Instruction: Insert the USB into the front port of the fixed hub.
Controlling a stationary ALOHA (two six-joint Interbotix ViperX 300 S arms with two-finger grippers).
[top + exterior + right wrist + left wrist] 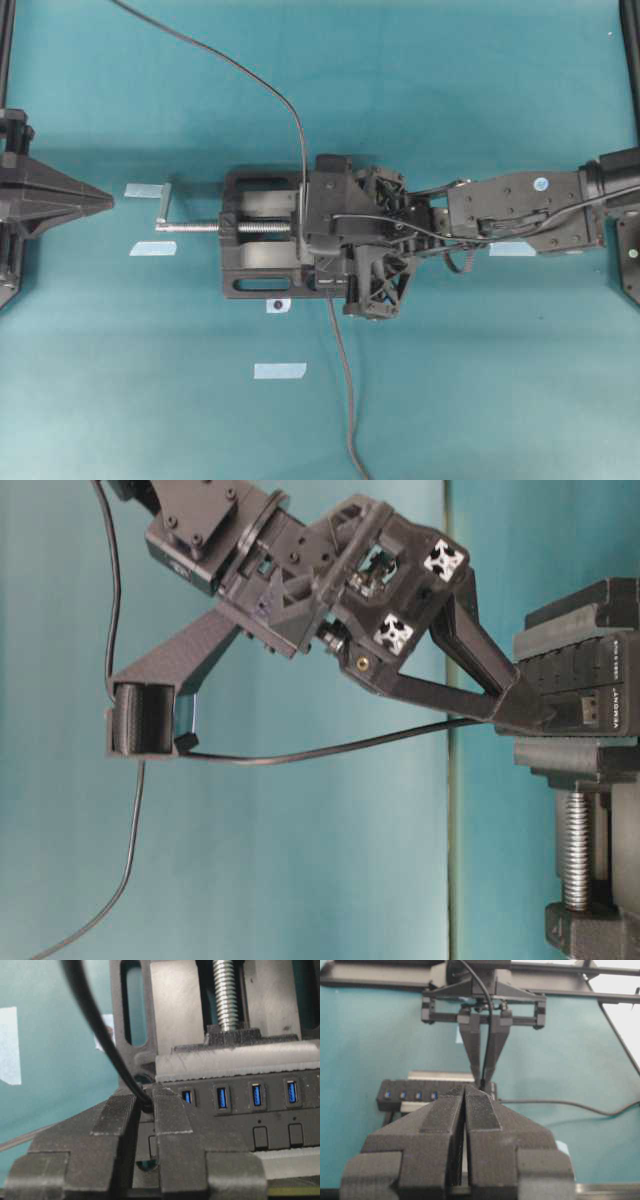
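My right gripper is shut on the USB. Only the plug's rear and its thin dark cable show between the fingers. The fingertips rest at the left end of the fixed hub, a black bar with a row of blue ports; I cannot tell whether the plug sits in a port. From table level, the right gripper touches the end of the hub. My left gripper is shut and holds nothing. It is far to the left, pointing at the hub.
The hub is clamped in a black vise whose silver screw handle sticks out to the left. A second dark cable runs from the vise to the near edge. Pale tape strips lie on the teal table.
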